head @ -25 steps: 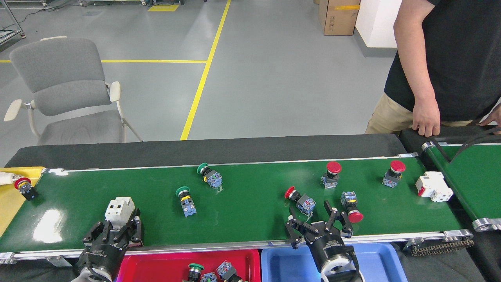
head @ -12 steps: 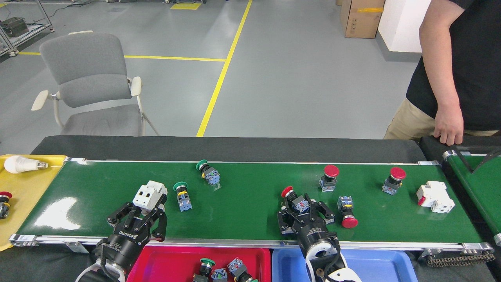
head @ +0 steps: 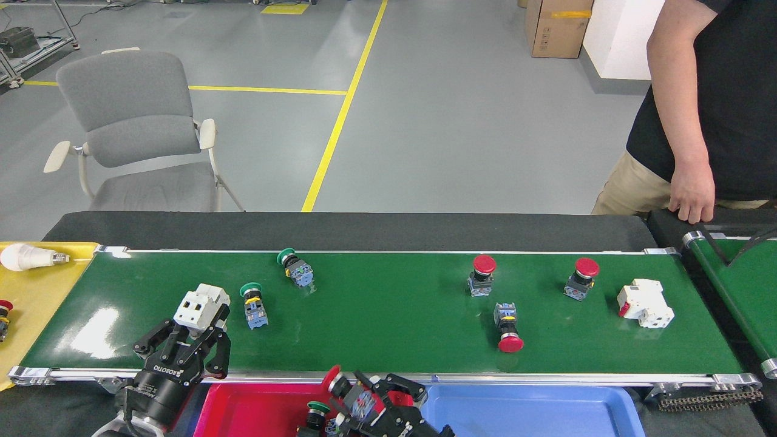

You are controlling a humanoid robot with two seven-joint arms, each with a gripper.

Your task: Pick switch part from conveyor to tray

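The conveyor [head: 394,315] crosses the view with several switch parts on it. My right gripper [head: 366,399] is at the bottom edge, shut on a red-capped switch part [head: 340,383]. It holds the part above the near trays, where the red tray [head: 243,403] meets the blue tray [head: 534,413]. My left gripper [head: 195,332] reaches over the belt's near rail at the left. Its fingers sit on either side of a white switch block [head: 201,303], shut on it.
The belt carries two green-capped switches [head: 252,305] [head: 295,267], three red-capped ones [head: 481,275] [head: 581,278] [head: 507,331] and a white block [head: 644,301]. A yellow tray [head: 42,291] holds a bulb. A person's hand [head: 692,200] rests far right by an angled belt [head: 740,285].
My right gripper closed on the red-capped switch and drew it back off the belt to above the trays. The loose parts drifted left. My left gripper shifted left with the white block.
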